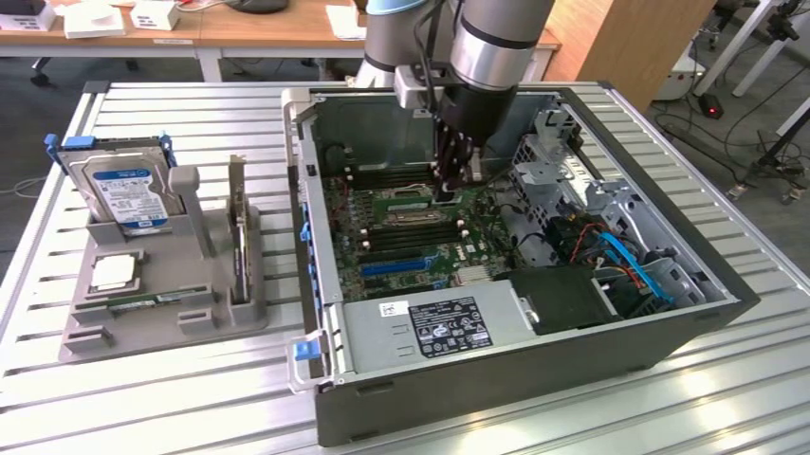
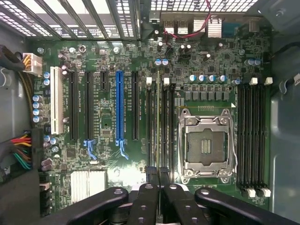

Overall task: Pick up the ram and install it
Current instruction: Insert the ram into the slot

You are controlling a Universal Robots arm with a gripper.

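The arm reaches down into the open case (image 1: 506, 389), which lies on its side on the slatted desk (image 1: 152, 398). The tool (image 1: 451, 178) hangs low over the motherboard (image 2: 105, 117), toward the far half of the case.

In the wrist view the two fingers (image 2: 145, 201) are drawn close together and clamp the ram (image 2: 158, 117), which shows edge-on as a thin line running away from them. It stands on edge, in line with a bank of black memory slots (image 2: 166, 131). That bank lies between the empty CPU socket (image 2: 206, 145) and the blue expansion slot (image 2: 119, 105). Whether the ram's lower edge already sits in a slot or only hovers just above cannot be told. A second bank of slots (image 2: 253, 131) lies on the other side of the socket.

On the exterior view's left, well apart from the case, a grey holder (image 1: 165, 313) stands on the desk. A blue-labelled drive (image 1: 127, 194) leans upright in its far end. A second green stick (image 1: 237, 237) stands on edge along the holder's near part.
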